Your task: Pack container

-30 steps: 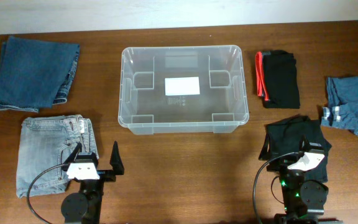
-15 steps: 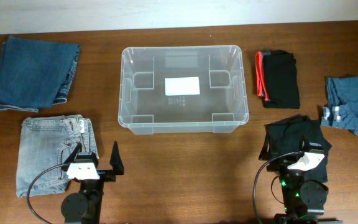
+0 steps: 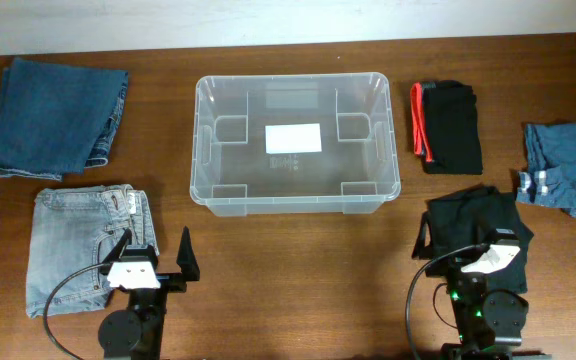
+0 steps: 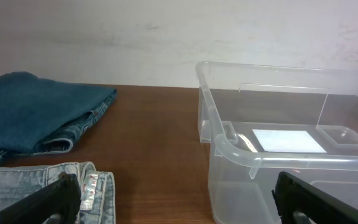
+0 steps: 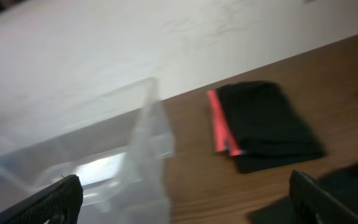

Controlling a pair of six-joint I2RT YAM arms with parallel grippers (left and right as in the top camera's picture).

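Presently the left fingers (image 4: 48,202) are spread apart and empty at the edge of the light jeans (image 3: 78,245). The right fingers (image 5: 337,202), blurred, are seemingly likewise parted over a black garment (image 3: 473,215). A folded edge is best pinched through all layers. The container (image 3: 298,203) is set mid-way along the tabletop (image 3: 298,270), ahead of and between both.
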